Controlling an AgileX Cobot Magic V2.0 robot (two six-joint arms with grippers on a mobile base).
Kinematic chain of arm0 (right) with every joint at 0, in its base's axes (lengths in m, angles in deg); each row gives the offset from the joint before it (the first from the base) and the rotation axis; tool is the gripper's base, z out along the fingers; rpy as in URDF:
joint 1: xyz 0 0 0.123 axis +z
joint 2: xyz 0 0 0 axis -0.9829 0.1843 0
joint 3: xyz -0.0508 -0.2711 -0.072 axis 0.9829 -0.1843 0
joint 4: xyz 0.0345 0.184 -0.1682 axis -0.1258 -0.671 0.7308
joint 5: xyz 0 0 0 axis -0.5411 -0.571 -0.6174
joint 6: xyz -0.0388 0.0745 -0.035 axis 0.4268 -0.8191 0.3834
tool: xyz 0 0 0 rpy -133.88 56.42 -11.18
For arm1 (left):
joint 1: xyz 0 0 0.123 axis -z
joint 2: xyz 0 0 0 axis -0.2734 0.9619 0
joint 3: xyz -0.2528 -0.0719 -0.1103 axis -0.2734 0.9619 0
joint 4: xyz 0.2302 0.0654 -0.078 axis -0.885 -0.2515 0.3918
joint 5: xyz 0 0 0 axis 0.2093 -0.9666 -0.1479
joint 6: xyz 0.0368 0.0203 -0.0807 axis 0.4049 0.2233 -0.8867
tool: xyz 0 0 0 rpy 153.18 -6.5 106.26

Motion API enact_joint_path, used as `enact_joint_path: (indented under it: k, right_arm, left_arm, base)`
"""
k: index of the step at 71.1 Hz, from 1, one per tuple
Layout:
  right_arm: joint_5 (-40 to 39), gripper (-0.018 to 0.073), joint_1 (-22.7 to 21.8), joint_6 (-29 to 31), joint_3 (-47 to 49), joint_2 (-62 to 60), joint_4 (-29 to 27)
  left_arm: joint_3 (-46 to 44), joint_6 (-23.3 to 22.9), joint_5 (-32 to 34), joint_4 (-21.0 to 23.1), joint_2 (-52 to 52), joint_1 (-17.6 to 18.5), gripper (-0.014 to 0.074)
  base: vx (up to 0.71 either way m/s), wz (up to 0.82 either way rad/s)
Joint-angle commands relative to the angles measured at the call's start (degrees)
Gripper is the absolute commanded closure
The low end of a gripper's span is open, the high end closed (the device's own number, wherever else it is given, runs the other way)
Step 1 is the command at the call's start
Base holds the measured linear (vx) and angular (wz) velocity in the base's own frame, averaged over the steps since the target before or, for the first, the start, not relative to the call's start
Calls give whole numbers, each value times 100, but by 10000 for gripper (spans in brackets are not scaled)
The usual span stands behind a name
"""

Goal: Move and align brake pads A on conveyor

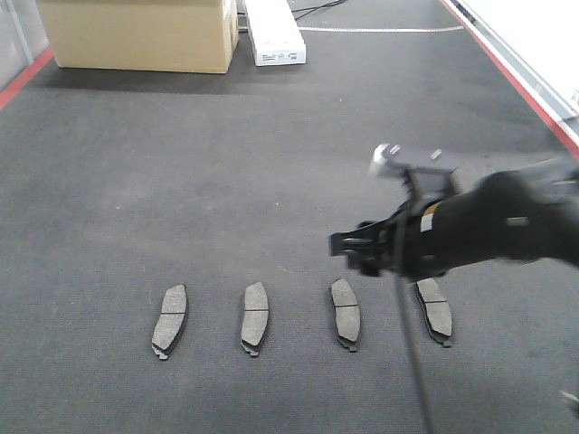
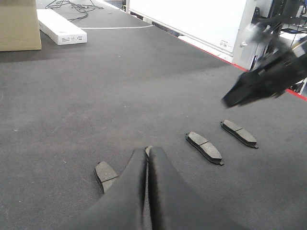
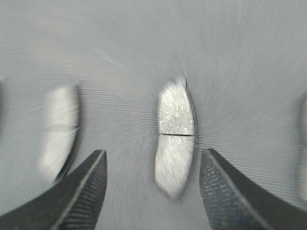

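Observation:
Several dark-grey brake pads A lie in a row across the near part of the conveyor (image 1: 271, 163): the leftmost (image 1: 169, 321), its neighbour (image 1: 254, 316), one further right (image 1: 345, 313) and the rightmost (image 1: 434, 309). My right gripper (image 1: 351, 249) hovers above the two right-hand pads. The blurred right wrist view shows it (image 3: 153, 153) open, with one pad (image 3: 175, 136) lying on the belt below the gap. My left gripper (image 2: 147, 153) is shut with nothing in it, high over the belt. One pad (image 2: 105, 175) lies to its left, and two pads (image 2: 205, 147) (image 2: 239, 132) lie to its right.
A cardboard box (image 1: 140, 32) and a white carton (image 1: 274, 32) stand at the belt's far end. Red strips (image 1: 520, 86) edge the belt, and a white panel (image 1: 534, 36) runs along the right. A cable (image 1: 407, 353) hangs from the right arm.

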Motion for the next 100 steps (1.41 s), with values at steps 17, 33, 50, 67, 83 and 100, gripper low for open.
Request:
enact_joint_path:
  k: [17,33,50,67,83,100]
  right_arm:
    - [-34,414,-17,938,-1438,-3041,574]
    - [-197,574,-17,933,-2525,-5074,898]
    - [-258,569,-17,854,-3003,-6135,898]
    - [-240,569,-17,854,-3004,-6245,898]
    - [-226,569,-17,854,-3004,-6245,898]
    - [-220,569,-17,854,-3004,-6245,898]
  left_arm:
    - [-155,-14,382,-47,71,21,603]
    - [-155,-14,382,-47,71,21,603]
    - [-155,-14,382,-47,71,21,603]
    - [-155,-14,382,-47,71,21,603]
    - [-155,-14,382,-47,71,21,603]
    - [-155,-14,382,-47,71,21,603]
  base:
    - [0,0]
    - [0,0]
    - [0,0]
    - [0,0]
    - [0,0]
    - [0,0]
